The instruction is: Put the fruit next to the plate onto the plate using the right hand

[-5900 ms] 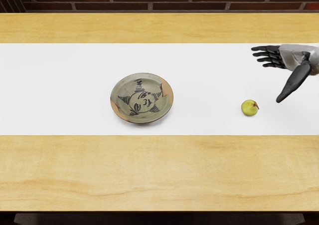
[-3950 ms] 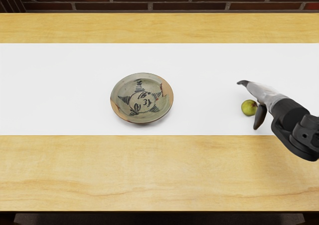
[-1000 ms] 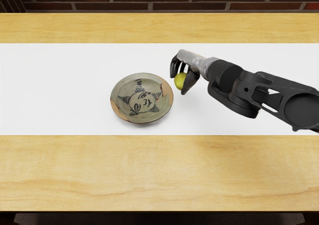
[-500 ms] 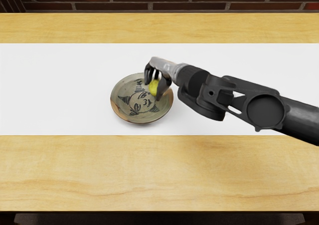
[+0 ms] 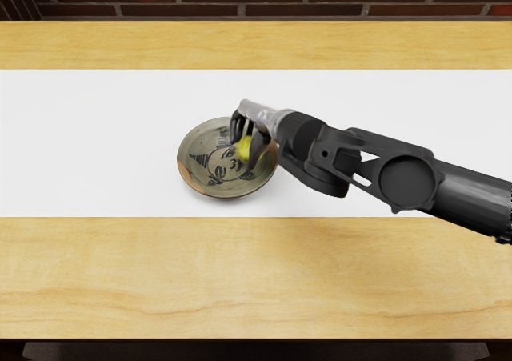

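The little yellow-green fruit (image 5: 244,146) is over the right part of the plate (image 5: 192,166), just beside the painted face in the middle. It is not lying free. The right hand (image 5: 254,129) has it, and the dark fingers (image 5: 238,126) are curled tight around it, so only a bit of yellow peeks out between them. I cannot tell if the fruit touches the plate or hangs just above it. I think the hand grips it like this so the round fruit cannot roll away before it is low enough to let go.

The right arm (image 5: 400,181) comes in from the right of the plate, low and slanted. The plate sits on a white strip (image 5: 96,137) that runs across the wooden tabletop (image 5: 240,273). The left hand does not show.
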